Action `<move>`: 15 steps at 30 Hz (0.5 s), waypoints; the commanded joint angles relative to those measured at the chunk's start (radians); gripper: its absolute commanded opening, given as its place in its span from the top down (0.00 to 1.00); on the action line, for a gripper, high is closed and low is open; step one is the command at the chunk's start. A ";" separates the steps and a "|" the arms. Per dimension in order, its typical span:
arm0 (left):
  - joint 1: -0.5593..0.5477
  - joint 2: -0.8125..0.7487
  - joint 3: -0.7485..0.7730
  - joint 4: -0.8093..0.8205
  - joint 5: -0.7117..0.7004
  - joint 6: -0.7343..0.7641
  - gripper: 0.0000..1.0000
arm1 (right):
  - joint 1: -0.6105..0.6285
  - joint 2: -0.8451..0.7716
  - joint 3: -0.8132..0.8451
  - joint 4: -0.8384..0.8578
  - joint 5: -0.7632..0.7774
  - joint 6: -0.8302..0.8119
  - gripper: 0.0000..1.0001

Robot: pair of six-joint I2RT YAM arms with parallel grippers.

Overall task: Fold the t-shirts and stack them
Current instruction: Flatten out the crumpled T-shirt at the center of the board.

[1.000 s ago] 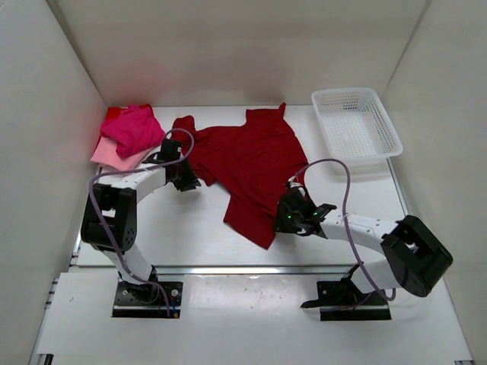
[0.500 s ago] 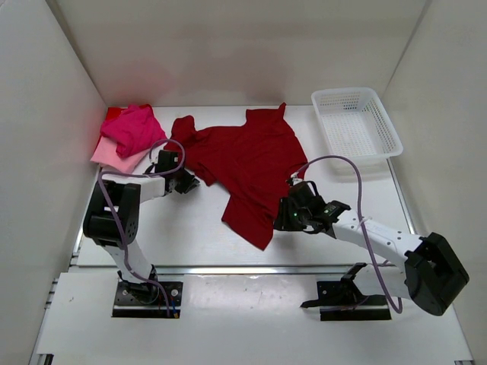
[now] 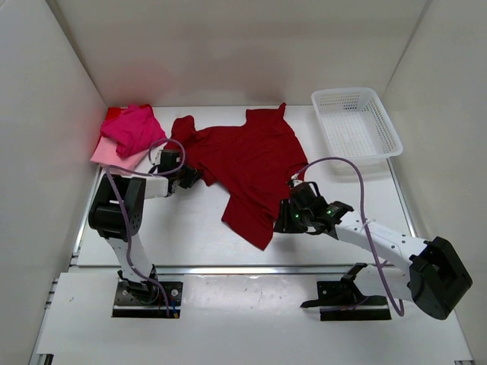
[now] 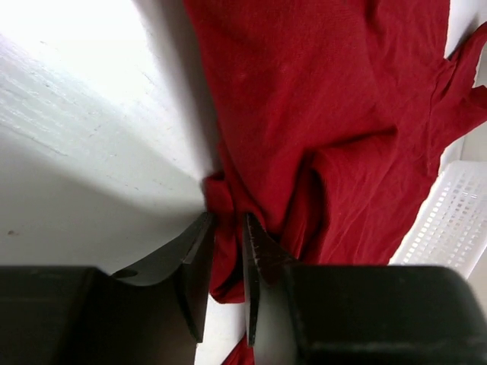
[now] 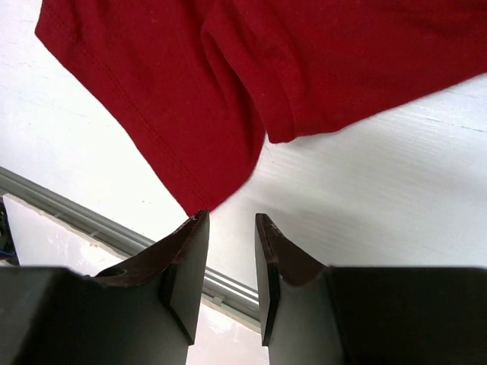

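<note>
white tabletop holds the large dark crimson cloth t-shirt mid-frame, its left edge clenched in the left tool, the right tool gaping empty by the lower hem; likely spreading it flat, the right tool must next pinch that hem.

Soft, even light is coming from above in the top view. The white walls and tabletop are reading bright, the arms are throwing only faint shadows, and everything is looking sharp. In the left wrist view the upper left is blowing out to white glare, while a deep shadow is pooling at centre left beside the crimson t-shirt. The jaws of the left gripper are showing dark and slightly soft along the bottom. In the right wrist view the tabletop is glowing evenly, the shirt's stitching is appearing crisp, and the right gripper is looking dark and blurred.
</note>
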 commanded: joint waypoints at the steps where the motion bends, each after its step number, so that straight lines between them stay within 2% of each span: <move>1: -0.002 0.025 0.012 -0.023 -0.047 -0.007 0.68 | -0.009 -0.036 0.043 -0.017 -0.005 -0.015 0.72; 5: 0.008 0.013 0.006 -0.038 -0.051 0.013 0.86 | 0.007 -0.039 0.038 -0.036 -0.008 -0.013 0.69; 7: 0.014 -0.024 -0.002 -0.075 -0.054 0.042 0.94 | -0.001 -0.047 0.009 -0.026 -0.020 -0.007 0.64; 10: 0.037 -0.108 -0.035 -0.128 -0.057 0.096 0.98 | -0.003 -0.040 -0.038 -0.002 -0.083 0.007 0.57; 15: 0.093 -0.302 -0.120 -0.271 -0.083 0.186 1.00 | 0.020 -0.022 -0.110 0.099 -0.121 0.036 0.56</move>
